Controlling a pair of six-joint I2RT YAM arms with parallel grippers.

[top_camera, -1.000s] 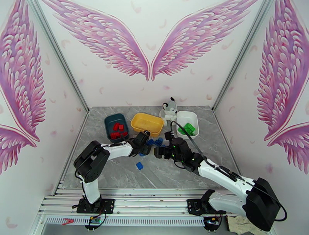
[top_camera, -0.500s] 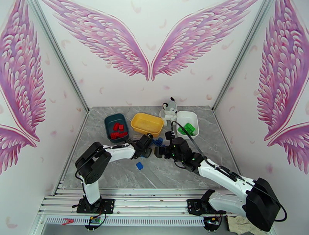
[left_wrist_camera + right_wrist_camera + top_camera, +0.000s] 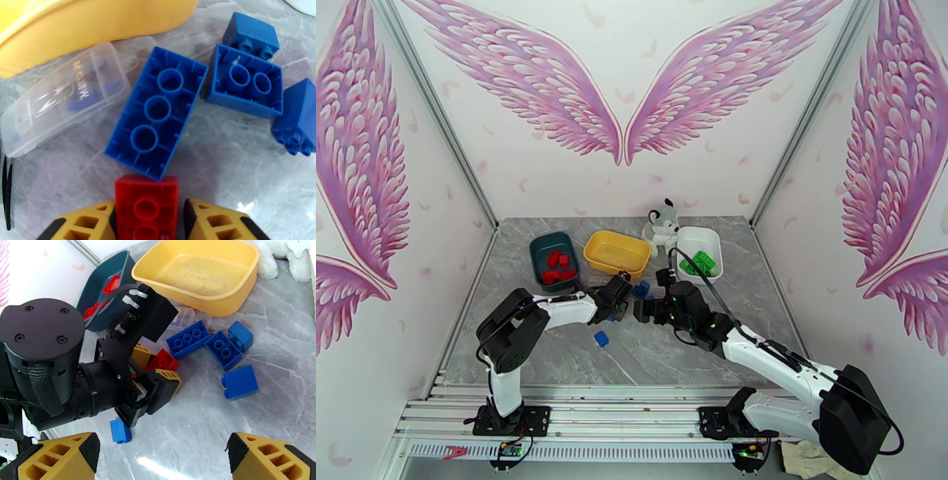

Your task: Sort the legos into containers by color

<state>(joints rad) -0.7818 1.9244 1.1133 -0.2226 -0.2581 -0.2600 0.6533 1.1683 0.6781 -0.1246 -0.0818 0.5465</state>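
Observation:
My left gripper [image 3: 147,215] is shut on a red lego [image 3: 146,191], just in front of several blue legos [image 3: 158,112] lying on the table. In the right wrist view the same red lego [image 3: 161,359] sits between the left gripper's yellow fingers [image 3: 168,375]. My right gripper [image 3: 162,461] stands open above the table, close beside the left gripper [image 3: 615,302]. At the back stand the teal container [image 3: 539,246] with red legos, the yellow container [image 3: 616,251], and the white container [image 3: 694,237] with green legos [image 3: 701,262].
A clear flat case [image 3: 67,96] lies against the yellow tub, touching the long blue brick. A lone blue brick [image 3: 601,339] lies nearer the arm bases. A grey-white plush toy [image 3: 662,223] sits between the yellow and white tubs.
The left gripper's jaws have narrowed onto the red lego, and its arm has edged right toward the blue bricks. The right arm has hardly moved.

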